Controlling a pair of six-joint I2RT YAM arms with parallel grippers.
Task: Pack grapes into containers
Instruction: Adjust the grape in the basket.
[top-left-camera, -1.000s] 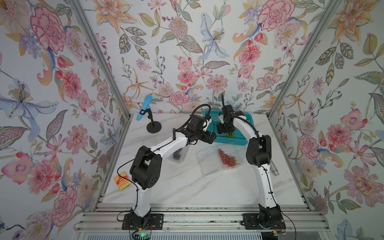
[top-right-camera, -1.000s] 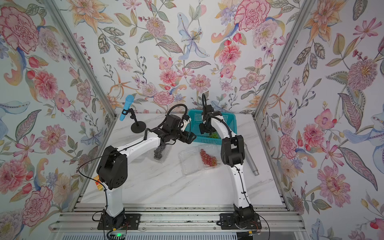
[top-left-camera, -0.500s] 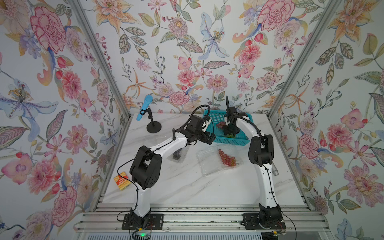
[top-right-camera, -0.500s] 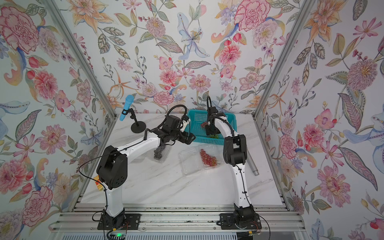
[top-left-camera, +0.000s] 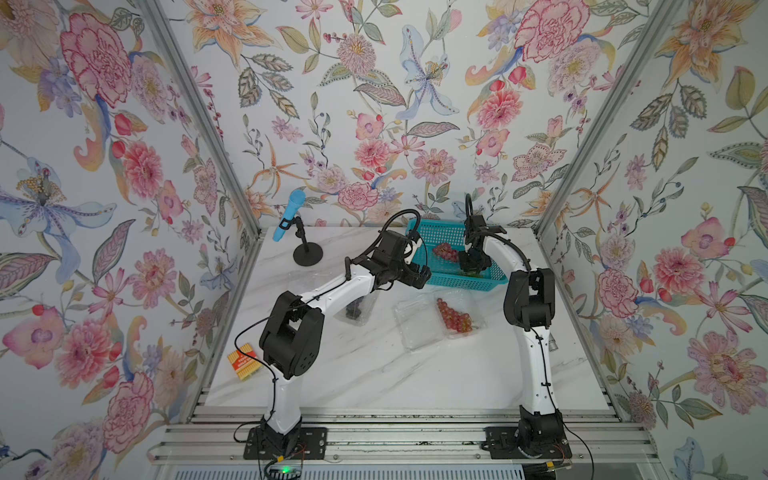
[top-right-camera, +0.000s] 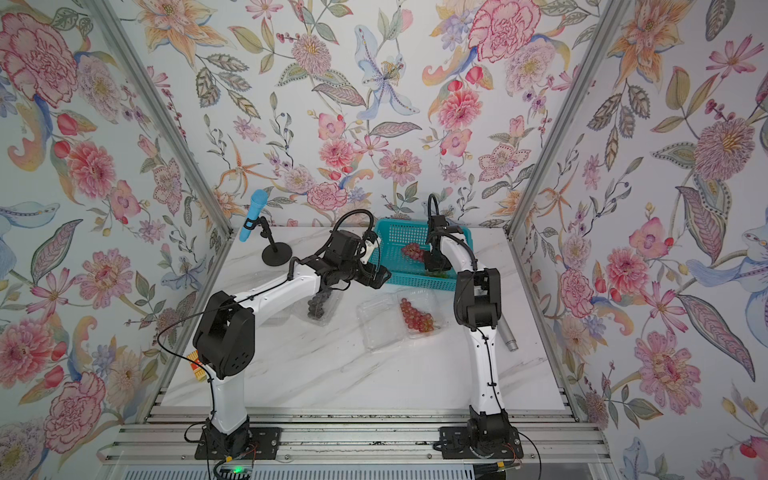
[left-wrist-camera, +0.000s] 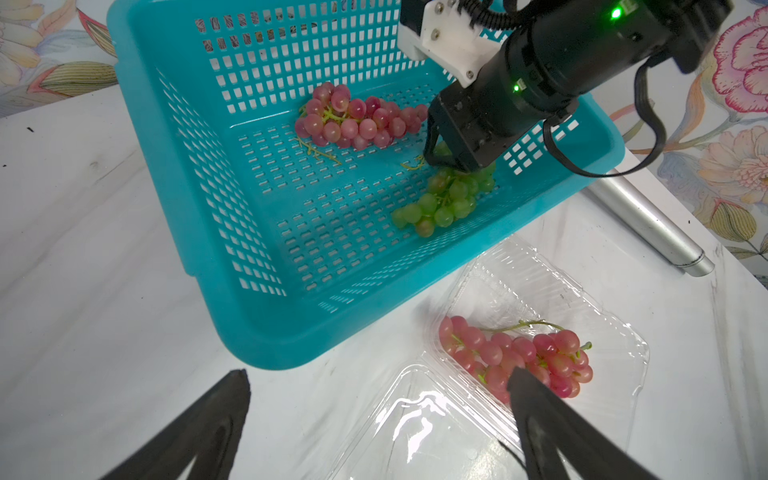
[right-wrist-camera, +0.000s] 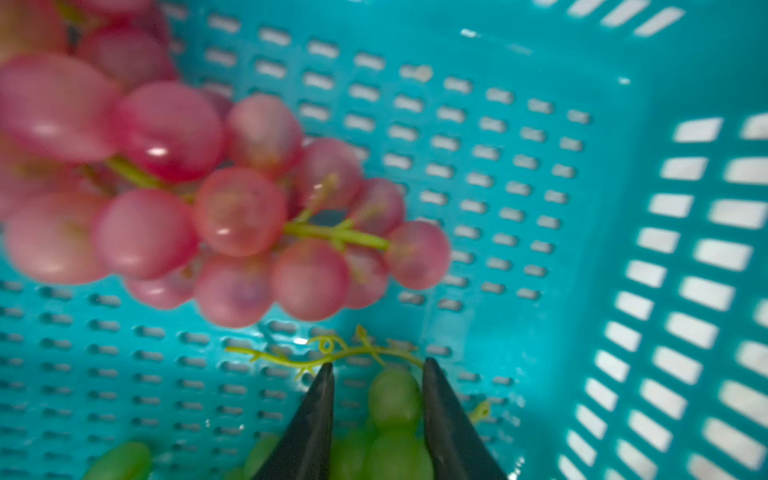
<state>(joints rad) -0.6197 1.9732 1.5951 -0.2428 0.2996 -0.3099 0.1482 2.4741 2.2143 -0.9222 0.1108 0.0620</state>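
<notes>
Floral walls hem the marble desk on three sides, its front half bare; left claw gapes wide over the open container holding red grapes. Right claw sits low in the teal basket, straddling green grapes; whether it grips, I cannot tell.

Teal basket on desk holds red bunch and green bunch; right hand is at green bunch. Left hand, spread wide, hangs near open container holding second red bunch.
</notes>
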